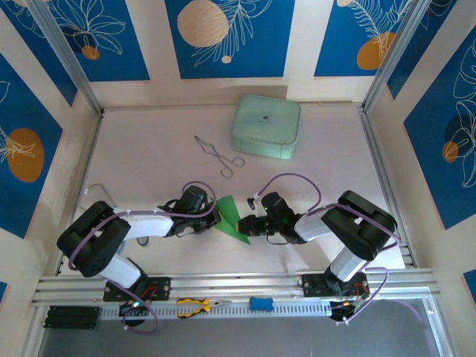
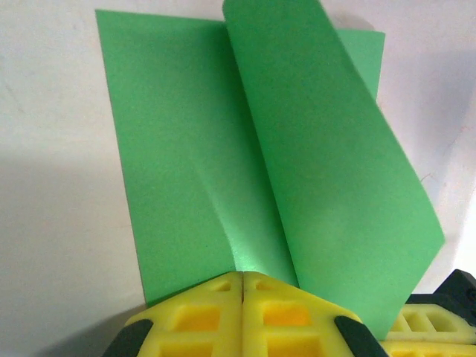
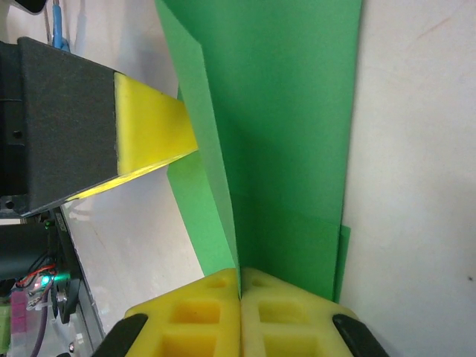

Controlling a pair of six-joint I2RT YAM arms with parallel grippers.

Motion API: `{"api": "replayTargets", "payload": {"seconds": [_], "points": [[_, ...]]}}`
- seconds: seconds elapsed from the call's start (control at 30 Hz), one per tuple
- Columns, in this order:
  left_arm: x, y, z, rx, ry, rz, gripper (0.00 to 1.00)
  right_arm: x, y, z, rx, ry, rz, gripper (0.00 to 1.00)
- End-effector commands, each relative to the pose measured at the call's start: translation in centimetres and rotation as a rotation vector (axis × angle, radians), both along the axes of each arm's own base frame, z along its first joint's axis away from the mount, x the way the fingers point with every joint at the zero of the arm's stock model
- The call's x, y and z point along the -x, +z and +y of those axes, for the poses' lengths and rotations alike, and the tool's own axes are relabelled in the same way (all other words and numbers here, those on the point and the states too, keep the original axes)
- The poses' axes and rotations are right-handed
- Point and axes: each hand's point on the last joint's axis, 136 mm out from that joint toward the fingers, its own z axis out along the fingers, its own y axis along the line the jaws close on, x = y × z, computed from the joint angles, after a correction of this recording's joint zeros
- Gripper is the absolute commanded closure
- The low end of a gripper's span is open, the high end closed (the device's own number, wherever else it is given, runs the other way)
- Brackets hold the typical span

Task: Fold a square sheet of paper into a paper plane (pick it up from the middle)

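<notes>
Pale surface [image 1: 149, 175], mint-green case [image 1: 266, 126] at the back, green sheet [image 1: 230, 216] front centre, between both tools.
Left tool [image 2: 243, 277] fully closed, pinching the sheet's edge at a crease; right tool [image 3: 239, 274] closed too, gripping the sheet from the right, one flap lifted.

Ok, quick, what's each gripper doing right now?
Left gripper: closed, pinching the square sheet of paper.
Right gripper: closed, pinching the same sheet.
</notes>
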Motion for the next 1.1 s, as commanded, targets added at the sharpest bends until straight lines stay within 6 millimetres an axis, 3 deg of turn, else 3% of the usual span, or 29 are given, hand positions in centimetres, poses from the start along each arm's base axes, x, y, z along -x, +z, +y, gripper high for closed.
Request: {"api": "replayTargets", "payload": {"seconds": [0.0, 0.33, 1.07], "points": [[1.2, -2.1, 1.7, -0.113, -0.001, 0.05, 1.0, 0.6, -1.1, -0.6, 0.016, -0.001, 0.046, 0.91], [-0.1, 0.9, 0.9, -0.089, -0.038, -0.047, 0.97, 0.6, -1.4, -0.7, 0.016, -0.004, 0.08, 0.92], [-0.9, 4.1, -2.0, 0.068, -0.07, -0.162, 0.98, 0.5, -1.8, -1.0, 0.01, -0.019, 0.162, 0.92]]}}
